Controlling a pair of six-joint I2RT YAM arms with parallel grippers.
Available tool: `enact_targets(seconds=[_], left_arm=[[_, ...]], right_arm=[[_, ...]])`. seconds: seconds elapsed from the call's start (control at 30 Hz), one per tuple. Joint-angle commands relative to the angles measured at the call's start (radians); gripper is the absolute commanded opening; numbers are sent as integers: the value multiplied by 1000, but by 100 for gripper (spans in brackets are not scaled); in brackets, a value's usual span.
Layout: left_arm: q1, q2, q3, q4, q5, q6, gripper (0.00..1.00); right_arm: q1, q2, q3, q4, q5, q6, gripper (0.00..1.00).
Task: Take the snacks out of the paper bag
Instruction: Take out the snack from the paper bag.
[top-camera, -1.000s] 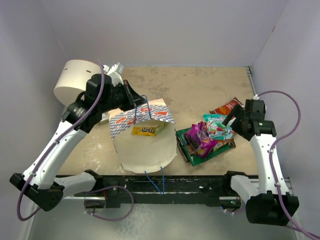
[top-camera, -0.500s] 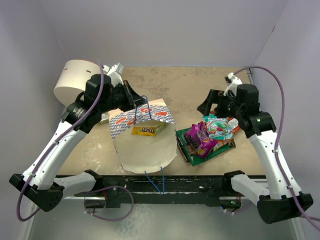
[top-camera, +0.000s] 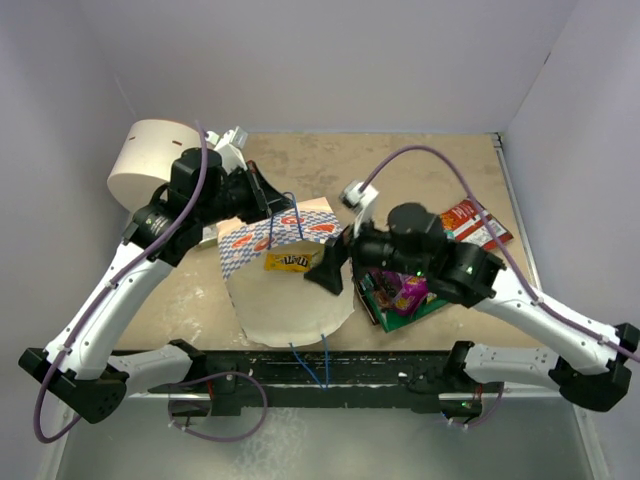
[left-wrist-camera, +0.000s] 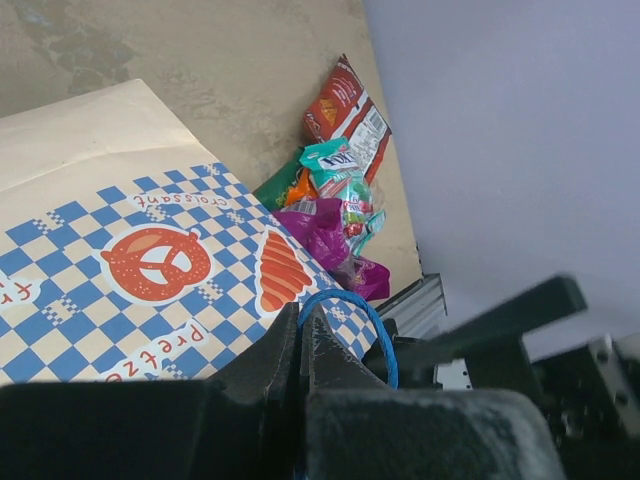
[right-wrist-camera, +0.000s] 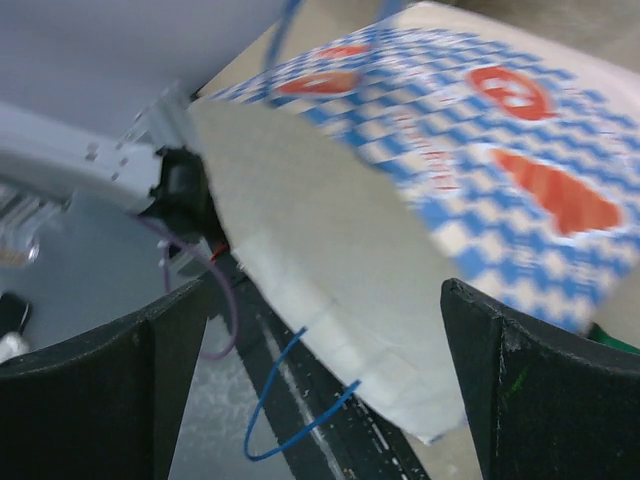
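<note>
**Reach shifts to the bag mouth**

The right gripper (top-camera: 327, 272), fingers spread, now hangs at centre frame by the white paper bag with blue chequered band (top-camera: 290, 300), away from the crinkly foil snack pile (top-camera: 405, 290) at right. One glossy yellow packet (top-camera: 290, 261) remains inside. The left gripper (top-camera: 265, 203) stays clamped on the thin blue cord handle (left-wrist-camera: 345, 300).

Matt white paper bag (top-camera: 290, 300), glossy crinkled plastic snacks (left-wrist-camera: 335, 205), thin blue cord handle (left-wrist-camera: 340, 293), mottled matt tabletop (top-camera: 410, 175)

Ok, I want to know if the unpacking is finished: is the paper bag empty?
No, a yellow packet lies inside the open mouth of the paper bag in the top view.
</note>
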Motion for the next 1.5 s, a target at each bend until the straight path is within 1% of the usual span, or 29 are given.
enact_targets(seconds=[0.0, 0.07, 0.17, 0.23, 0.33, 0.43, 0.5, 0.53, 0.57, 0.6, 0.67, 0.8, 0.87, 0.97, 1.03, 1.1, 1.2, 1.3, 1.37, 1.47], left_arm=[[9, -5, 9, 35, 29, -2, 0], [9, -7, 6, 45, 30, 2, 0], [9, -10, 1, 58, 25, 3, 0], [9, -4, 0, 72, 26, -3, 0], [11, 17, 27, 73, 39, -3, 0], [11, 15, 31, 76, 42, -8, 0], [11, 6, 28, 76, 42, -13, 0], [11, 1, 27, 76, 42, -15, 0], [11, -2, 25, 73, 41, -19, 0], [11, -2, 20, 76, 43, -24, 0], [11, 1, 7, 91, 56, -35, 0], [11, 26, 13, 115, 97, -47, 0], [11, 28, 27, 101, 94, -37, 0], [11, 24, 43, 82, 82, -8, 0], [11, 33, 54, 74, 96, 8, 0], [11, 47, 63, 72, 123, 19, 0], [11, 64, 82, 63, 142, 45, 0], [11, 87, 123, 34, 150, 79, 0], [11, 99, 142, 21, 161, 97, 0], [11, 111, 166, -3, 167, 121, 0]], right_arm=[[223, 39, -20, 110, 175, -111, 99], [310, 34, -67, 164, 222, -178, 99], [391, -18, -189, 294, 163, -337, 99], [442, -51, -266, 343, 177, -448, 99], [459, -38, -309, 346, 257, -571, 100], [459, 52, -318, 353, 340, -712, 99], [459, 131, -330, 382, 370, -776, 90], [458, 183, -339, 434, 382, -800, 82], [455, 221, -350, 507, 424, -816, 72], [453, 256, -358, 576, 460, -835, 66], [446, 332, -350, 660, 472, -876, 63], [408, 497, -331, 775, 547, -915, 66], [361, 531, -326, 793, 518, -924, 66], [259, 540, -317, 801, 412, -916, 67], [228, 562, -308, 807, 364, -945, 70], [225, 594, -309, 835, 341, -997, 75], [222, 662, -273, 851, 369, -1005, 83], [219, 724, -242, 869, 381, -1013, 85], [220, 758, -190, 868, 395, -1012, 86], [220, 830, -118, 864, 493, -995, 87]])
